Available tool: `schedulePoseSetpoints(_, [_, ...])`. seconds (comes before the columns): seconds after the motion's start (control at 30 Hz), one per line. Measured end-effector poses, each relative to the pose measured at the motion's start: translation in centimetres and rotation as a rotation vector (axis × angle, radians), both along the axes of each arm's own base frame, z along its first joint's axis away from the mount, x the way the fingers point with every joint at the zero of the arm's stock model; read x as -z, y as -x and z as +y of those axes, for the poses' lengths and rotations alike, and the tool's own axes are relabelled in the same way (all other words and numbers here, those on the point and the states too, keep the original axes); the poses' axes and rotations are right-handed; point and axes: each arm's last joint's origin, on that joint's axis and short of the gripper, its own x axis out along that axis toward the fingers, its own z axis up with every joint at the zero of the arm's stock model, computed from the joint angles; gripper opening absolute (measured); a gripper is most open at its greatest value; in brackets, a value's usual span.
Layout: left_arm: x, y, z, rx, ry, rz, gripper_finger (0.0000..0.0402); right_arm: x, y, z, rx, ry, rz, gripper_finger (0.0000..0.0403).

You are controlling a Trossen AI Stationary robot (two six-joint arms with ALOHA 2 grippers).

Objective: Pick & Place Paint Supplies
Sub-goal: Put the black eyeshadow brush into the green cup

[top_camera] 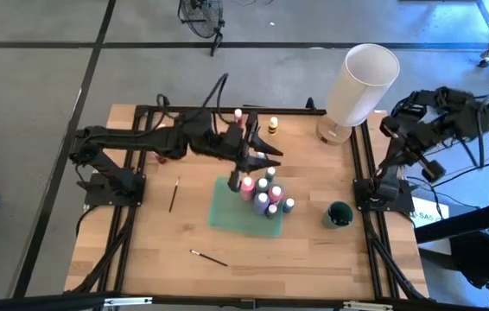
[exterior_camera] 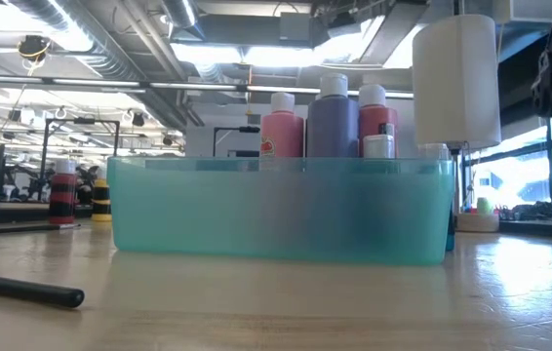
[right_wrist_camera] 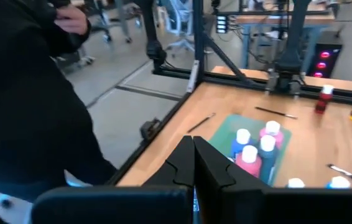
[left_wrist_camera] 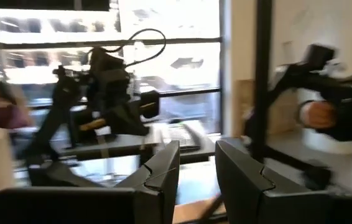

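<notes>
A brush (top_camera: 208, 257) lies flat at the near edge, long axis crosswise. Paint bottles (top_camera: 264, 195) stand upright (caps up) in the teal tray (top_camera: 227, 212), just below the left gripper (top_camera: 246, 166), whose fingers (left_wrist_camera: 163, 171) stand slightly parted, nothing between them. The right gripper (right_wrist_camera: 193, 163), well aside, has its fingers pressed together.

Table (top_camera: 227, 276) pale wood, smooth; tray (exterior_camera: 276, 214) frosted teal plastic; bottles (exterior_camera: 333, 122) glossy plastic.
</notes>
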Motion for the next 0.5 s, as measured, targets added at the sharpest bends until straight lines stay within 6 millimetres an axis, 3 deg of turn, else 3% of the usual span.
schedulePoseSetpoints(0.23, [-0.2,0.2,-2.6,-0.12,-0.007,-0.01,0.0098,0.5,1.2,-1.8,-0.062,-0.043,-0.003,0.0])
schedulePoseSetpoints(0.5, [-0.2,0.4,-3.8,-0.187,0.012,-0.007,0.0098,2.5,1.8,-0.6,-0.079,-0.069,-0.043,0.0])
